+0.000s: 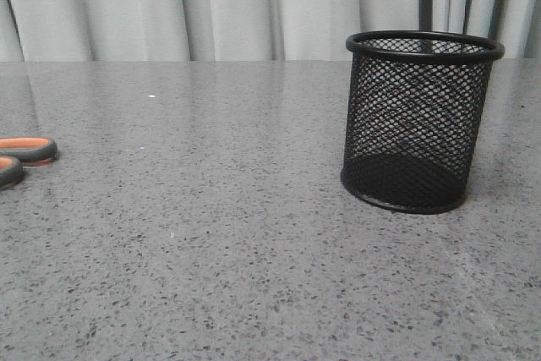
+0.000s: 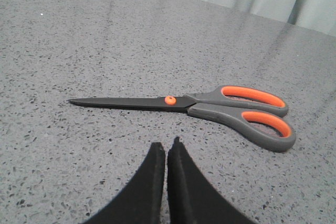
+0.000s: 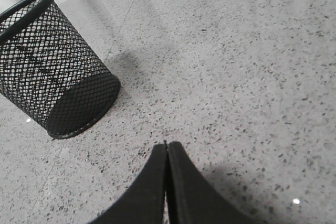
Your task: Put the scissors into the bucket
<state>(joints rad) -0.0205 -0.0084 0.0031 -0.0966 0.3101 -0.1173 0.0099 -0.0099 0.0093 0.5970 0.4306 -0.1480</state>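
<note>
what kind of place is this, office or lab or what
Likely a lab or test setup more than a working office: a bare grey speckled tabletop, pale curtains as backdrop, and only scissors and a mesh pen cup laid out.

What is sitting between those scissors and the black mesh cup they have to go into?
Nothing visible. In the front view only bare speckled table lies between the scissors at the left edge and the bucket on the right. The bucket stands upright and looks empty. The left gripper, shut, has open table between it and the scissors.
</note>
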